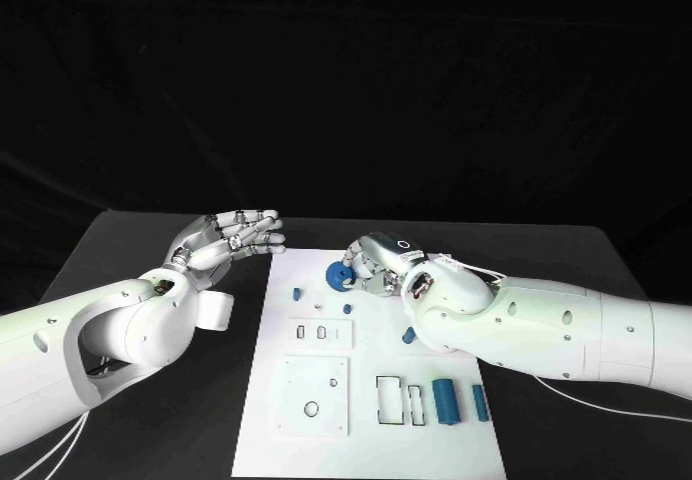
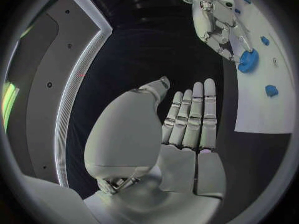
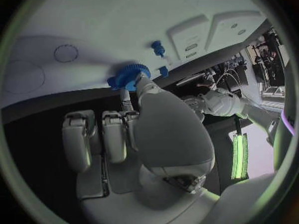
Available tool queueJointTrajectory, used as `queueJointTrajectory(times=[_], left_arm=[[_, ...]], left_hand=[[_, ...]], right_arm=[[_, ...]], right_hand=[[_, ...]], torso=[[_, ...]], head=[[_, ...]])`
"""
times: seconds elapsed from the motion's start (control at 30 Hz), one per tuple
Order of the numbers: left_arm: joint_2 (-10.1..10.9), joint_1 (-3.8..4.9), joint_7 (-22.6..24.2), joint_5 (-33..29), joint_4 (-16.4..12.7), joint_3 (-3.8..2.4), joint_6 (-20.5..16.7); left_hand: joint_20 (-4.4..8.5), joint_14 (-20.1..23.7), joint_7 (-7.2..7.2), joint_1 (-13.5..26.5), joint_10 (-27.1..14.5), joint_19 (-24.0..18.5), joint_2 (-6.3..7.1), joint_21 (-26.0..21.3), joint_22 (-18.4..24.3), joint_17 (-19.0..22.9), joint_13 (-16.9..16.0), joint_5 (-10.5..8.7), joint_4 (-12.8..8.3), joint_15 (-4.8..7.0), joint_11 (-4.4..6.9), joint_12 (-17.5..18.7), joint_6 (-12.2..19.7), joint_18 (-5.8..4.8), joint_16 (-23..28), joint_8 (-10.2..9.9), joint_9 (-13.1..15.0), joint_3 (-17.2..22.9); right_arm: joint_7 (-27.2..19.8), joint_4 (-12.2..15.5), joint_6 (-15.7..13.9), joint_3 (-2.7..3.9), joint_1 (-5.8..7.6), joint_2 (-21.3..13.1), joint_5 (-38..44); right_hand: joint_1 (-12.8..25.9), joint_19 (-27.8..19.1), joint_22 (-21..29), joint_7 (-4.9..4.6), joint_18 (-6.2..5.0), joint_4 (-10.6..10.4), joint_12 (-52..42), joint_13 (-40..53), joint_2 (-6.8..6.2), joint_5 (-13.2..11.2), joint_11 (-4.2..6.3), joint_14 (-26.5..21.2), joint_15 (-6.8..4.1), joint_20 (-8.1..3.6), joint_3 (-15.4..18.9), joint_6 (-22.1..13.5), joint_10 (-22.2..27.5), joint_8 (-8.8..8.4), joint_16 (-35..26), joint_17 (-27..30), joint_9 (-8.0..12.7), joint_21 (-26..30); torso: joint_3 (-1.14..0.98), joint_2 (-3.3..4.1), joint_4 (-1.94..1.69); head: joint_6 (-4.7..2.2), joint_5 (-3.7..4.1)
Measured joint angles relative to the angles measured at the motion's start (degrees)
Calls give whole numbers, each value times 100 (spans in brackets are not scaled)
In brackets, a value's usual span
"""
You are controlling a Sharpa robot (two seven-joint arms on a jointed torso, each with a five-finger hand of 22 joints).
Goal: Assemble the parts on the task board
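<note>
My head camera looks forward and down at the task board [image 1: 368,400]. Each wrist camera sits close behind its own palm, facing along the fingers. All three share the blue gear [image 1: 339,275] [image 2: 248,60] [image 3: 127,76] at the board's far end.

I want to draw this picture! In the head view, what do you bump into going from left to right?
Left hand → small blue peg → blue gear → right hand, which touches the gear. All but the left hand are over the white board.
</note>
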State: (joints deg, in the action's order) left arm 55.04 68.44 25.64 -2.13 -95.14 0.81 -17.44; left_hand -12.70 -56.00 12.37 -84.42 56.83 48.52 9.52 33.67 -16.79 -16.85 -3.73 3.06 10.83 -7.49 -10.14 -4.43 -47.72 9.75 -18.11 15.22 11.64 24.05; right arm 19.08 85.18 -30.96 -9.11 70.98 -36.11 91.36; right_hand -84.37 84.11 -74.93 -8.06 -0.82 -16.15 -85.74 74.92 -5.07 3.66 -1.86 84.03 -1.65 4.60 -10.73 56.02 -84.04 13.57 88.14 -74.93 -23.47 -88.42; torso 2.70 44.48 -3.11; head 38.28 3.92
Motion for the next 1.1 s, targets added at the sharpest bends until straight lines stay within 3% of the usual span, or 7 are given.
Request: queueJointTrajectory(times=[0.2,0.3,0.47,0.53,0.9,1.1], left_arm=[[0,0,-1,0,1,0,0],[0,0,-2,0,1,0,0],[0,0,-5,0,2,0,1],[1,0,-6,0,2,0,2],[13,0,-14,0,2,0,3],[16,0,-18,0,2,0,3]], left_hand=[[0,0,0,0,0,0,0,0,0,0,0,0,0,0,0,0,0,0,0,0,0,0],[0,0,0,0,0,0,0,0,0,0,0,0,0,0,0,0,0,0,0,0,0,0],[0,0,0,0,0,0,0,0,0,1,0,0,0,0,0,0,0,0,0,0,0,0],[0,0,0,0,0,0,0,0,0,-1,0,0,-9,0,0,0,0,0,0,0,0,-9],[0,0,0,0,0,0,0,0,0,-10,0,0,-17,0,0,0,0,0,0,0,0,-17],[0,0,0,0,0,0,0,0,0,-10,0,0,-17,0,0,0,0,0,0,0,0,-17]], right_arm=[[0,-42,8,-1,-5,32,3],[0,-60,6,-1,-5,38,3],[-4,-71,3,-5,-12,48,2],[-5,-71,2,-5,-12,48,-2],[-16,23,0,-6,-14,-45,-36],[-40,58,2,-7,-14,-108,-109]], right_hand=[[132,0,0,31,0,-22,37,0,-132,0,0,0,0,0,-55,72,0,38,0,0,18,0],[244,0,1,70,0,-37,99,0,-244,4,-63,-2,2,0,-86,86,2,-74,0,0,68,0],[460,-20,1,-61,0,-51,177,0,-457,44,-175,9,114,85,-116,-312,-9,-338,0,1,201,0],[579,6,1,-96,0,-51,177,-1,-480,22,-195,-11,134,112,-116,-346,11,-361,0,1,223,0],[960,-11,2,-97,0,-52,177,-1,-502,22,-215,9,155,135,-116,-347,-9,-384,0,1,237,0],[1020,-11,2,-70,0,-52,177,-1,-441,22,-215,9,154,135,-116,-319,-9,-383,0,2,237,0]], torso=[[0,-2,0],[3,-2,1],[7,-2,2],[7,-2,1],[3,1,4],[-1,1,7]], head=[[-5,1],[-8,0],[-15,-5],[-17,-5],[-3,-4],[-9,-7]])
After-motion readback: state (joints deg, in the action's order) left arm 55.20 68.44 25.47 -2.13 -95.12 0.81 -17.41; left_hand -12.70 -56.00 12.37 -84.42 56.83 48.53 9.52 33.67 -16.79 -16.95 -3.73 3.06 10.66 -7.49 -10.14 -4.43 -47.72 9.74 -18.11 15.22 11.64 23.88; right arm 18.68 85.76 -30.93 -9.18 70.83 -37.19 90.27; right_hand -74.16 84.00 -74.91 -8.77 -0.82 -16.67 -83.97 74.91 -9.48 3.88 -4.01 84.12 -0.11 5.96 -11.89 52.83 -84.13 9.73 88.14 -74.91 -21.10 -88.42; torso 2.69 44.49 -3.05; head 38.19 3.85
